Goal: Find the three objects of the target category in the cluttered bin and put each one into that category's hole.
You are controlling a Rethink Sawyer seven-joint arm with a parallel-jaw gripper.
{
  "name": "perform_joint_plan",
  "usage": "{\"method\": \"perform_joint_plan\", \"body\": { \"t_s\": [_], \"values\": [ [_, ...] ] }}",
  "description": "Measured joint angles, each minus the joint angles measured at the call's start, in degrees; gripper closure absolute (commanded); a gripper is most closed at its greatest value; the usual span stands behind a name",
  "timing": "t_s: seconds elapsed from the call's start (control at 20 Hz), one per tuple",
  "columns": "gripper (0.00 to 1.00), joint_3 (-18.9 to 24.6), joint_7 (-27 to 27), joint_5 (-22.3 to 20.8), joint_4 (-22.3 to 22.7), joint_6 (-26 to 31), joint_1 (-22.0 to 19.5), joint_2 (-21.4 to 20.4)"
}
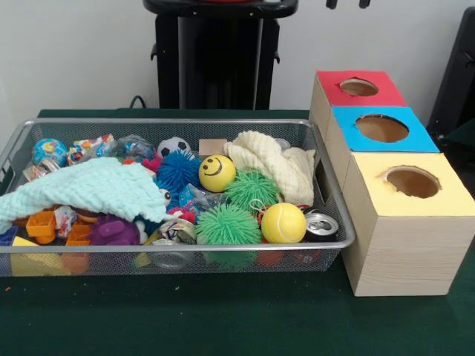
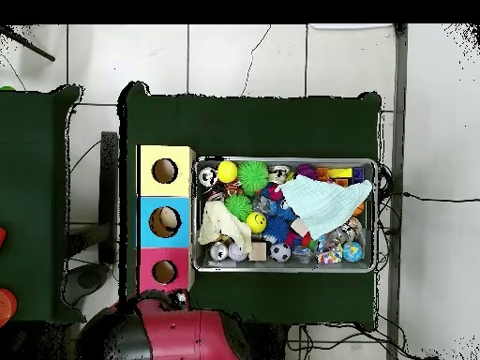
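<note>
I see a white tiled floor (image 2: pixel 244 56) in the overhead view, with cables trailing across it, and a pale wall (image 1: pixel 74 52) behind the rig in the front view. On the floor stands the table (image 1: pixel 223 319), covered in dark green cloth, with a second green surface (image 2: pixel 33 206) beside it.

The biggest thing on the table is the wire bin (image 1: pixel 178 245), a long rectangle whose long axis runs across the front view. Touching its short end is the row of three wooden boxes, lined up at right angles to the bin's long axis: a yellow box (image 1: pixel 408 215) nearest the camera, a blue box (image 1: pixel 382 137) in the middle, a red box (image 1: pixel 356 89) farthest. Each has one round hole facing straight up.

Inside the bin, a mint cloth (image 1: pixel 82 189) lies over the end away from the boxes and a cream cloth (image 1: pixel 271 163) is bunched towards the box end. Between them are two green spiky balls (image 1: pixel 228 224), a blue spiky ball (image 1: pixel 177 170), a yellow smiley ball (image 1: pixel 217 173), a tennis ball (image 1: pixel 283 222) and a small football (image 1: pixel 174 146). A can (image 1: pixel 321 225) lies in the corner by the yellow box.

Only the gripper (image 1: pixel 347 4) tips show, at the top edge above the red box; I cannot tell how wide it stands.
</note>
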Motion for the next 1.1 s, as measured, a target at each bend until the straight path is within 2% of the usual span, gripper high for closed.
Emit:
{"method": "perform_joint_plan", "body": {
  "t_s": [0.4,0.6,1.1],
  "values": [
    [0.00,0.02,0.00,-0.24,-1.36,0.00,-0.82,1.73],
    [0.00,0.02,0.00,-2.01,-2.52,0.00,-2.03,2.72],
    [0.00,0.68,0.00,-5.88,-5.21,0.00,-10.36,4.47]
  ]
}}
